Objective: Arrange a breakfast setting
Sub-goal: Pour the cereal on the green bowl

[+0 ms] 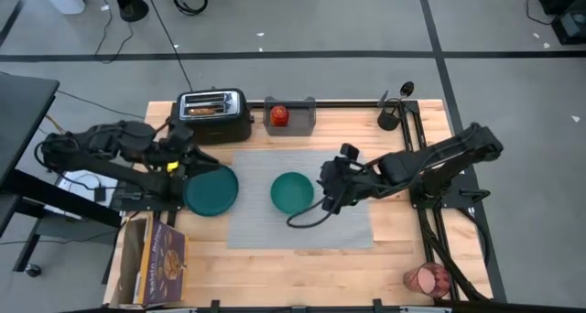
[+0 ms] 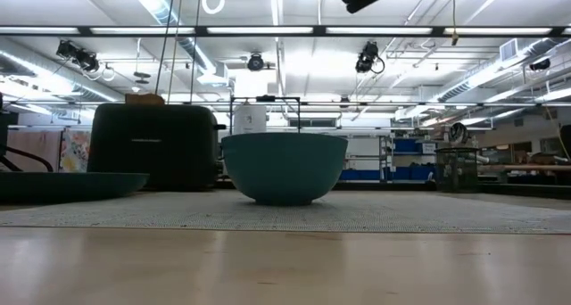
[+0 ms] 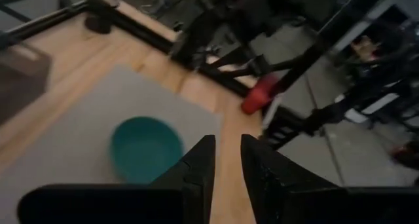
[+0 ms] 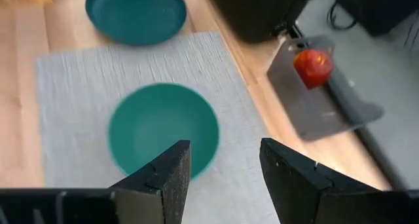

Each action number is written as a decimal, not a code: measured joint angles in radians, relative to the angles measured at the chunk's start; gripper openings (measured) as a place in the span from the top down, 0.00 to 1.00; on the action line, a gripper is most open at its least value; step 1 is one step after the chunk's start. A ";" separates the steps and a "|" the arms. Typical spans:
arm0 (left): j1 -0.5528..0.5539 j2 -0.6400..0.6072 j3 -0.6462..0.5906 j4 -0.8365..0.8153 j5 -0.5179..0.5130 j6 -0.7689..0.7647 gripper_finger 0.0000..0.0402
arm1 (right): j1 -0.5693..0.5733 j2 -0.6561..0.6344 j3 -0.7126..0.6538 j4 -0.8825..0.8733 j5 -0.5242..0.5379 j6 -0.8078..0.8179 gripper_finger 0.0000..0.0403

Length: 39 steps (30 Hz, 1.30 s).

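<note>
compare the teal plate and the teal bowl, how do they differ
The plate is wider and shallow; the bowl is smaller across, deeper and taller. The bowl sits fully on the grey placemat; the plate overlaps only the mat's left edge, partly on bare wood. The plate lies by the left gripper, the bowl by the open right gripper. Both are round, teal and empty.

Grey floor [image 1: 366, 20] with tape lines; fluorescent ceiling lights [image 2: 268, 30]; shelving [image 2: 410, 158] behind.

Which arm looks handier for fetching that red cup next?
The right arm, I would guess. The cup stands at the table's right front corner, on that arm's side, and the right gripper hangs open and empty by the bowl. The left gripper is over at the plate, far across the table.
</note>
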 joint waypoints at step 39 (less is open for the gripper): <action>-0.721 0.676 0.934 -0.868 -0.012 -1.573 0.86 | -0.094 -0.251 -0.238 -0.072 -0.371 -0.440 0.24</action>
